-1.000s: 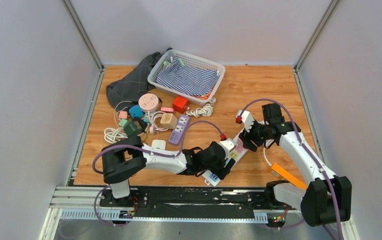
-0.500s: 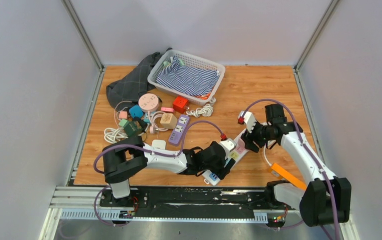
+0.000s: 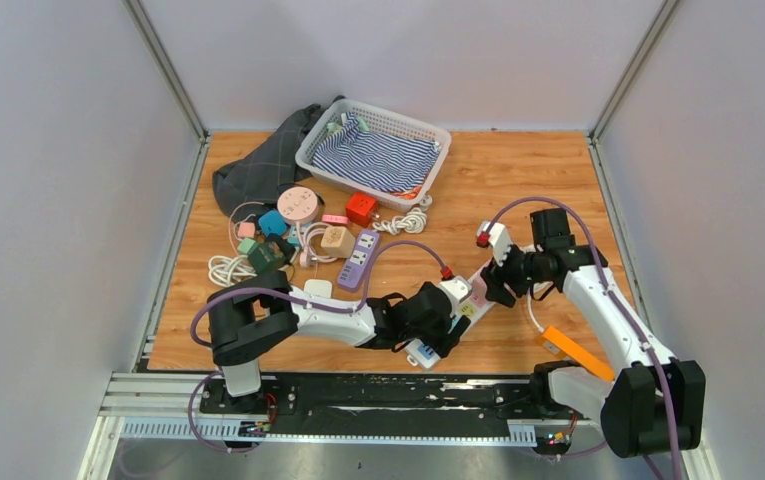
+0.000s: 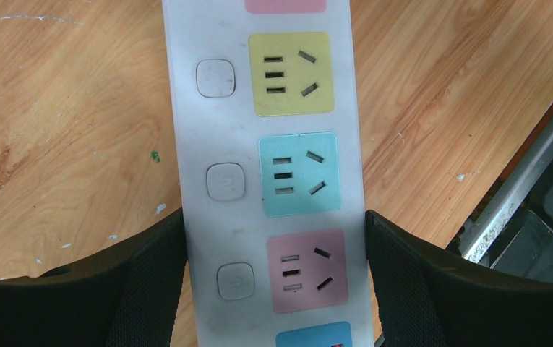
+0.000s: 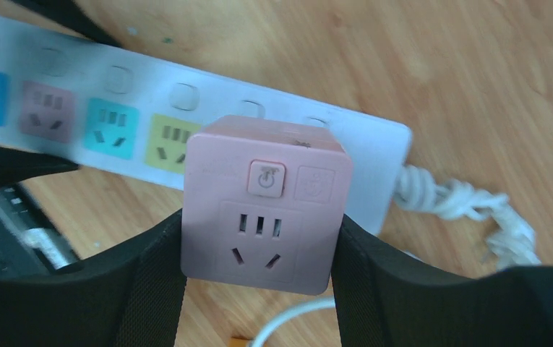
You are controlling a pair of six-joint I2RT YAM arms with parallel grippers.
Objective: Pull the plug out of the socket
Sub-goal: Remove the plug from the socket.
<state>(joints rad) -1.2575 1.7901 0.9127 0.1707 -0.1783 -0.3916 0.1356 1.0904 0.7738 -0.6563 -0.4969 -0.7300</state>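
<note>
The pulling step is in hand. The right end effector (image 5: 259, 278) is clenched on a pink cube plug (image 5: 264, 195), with one finger on each side and the cube's own socket face turned to the wrist camera. The left end effector (image 4: 273, 289) grasps the white power strip (image 4: 186, 123) across its width, pinning it to the desk (image 4: 56, 108).

Between the right fingers the cube is sharp and the strip behind it blurred, so I judge the plug to be clear of its socket or nearly so. Its pins are hidden, so I cannot be sure. The next move calls for a straight draw away from the strip while the left grip holds it flat.

The right wrist view alone shows the strip's end and its knotted white cord (image 5: 461, 206), just beyond the right finger. The left wrist view shows only free yellow, teal and pink sockets ahead of its fingers. The overhead and right wrist views show both arms meeting over the strip.
</note>
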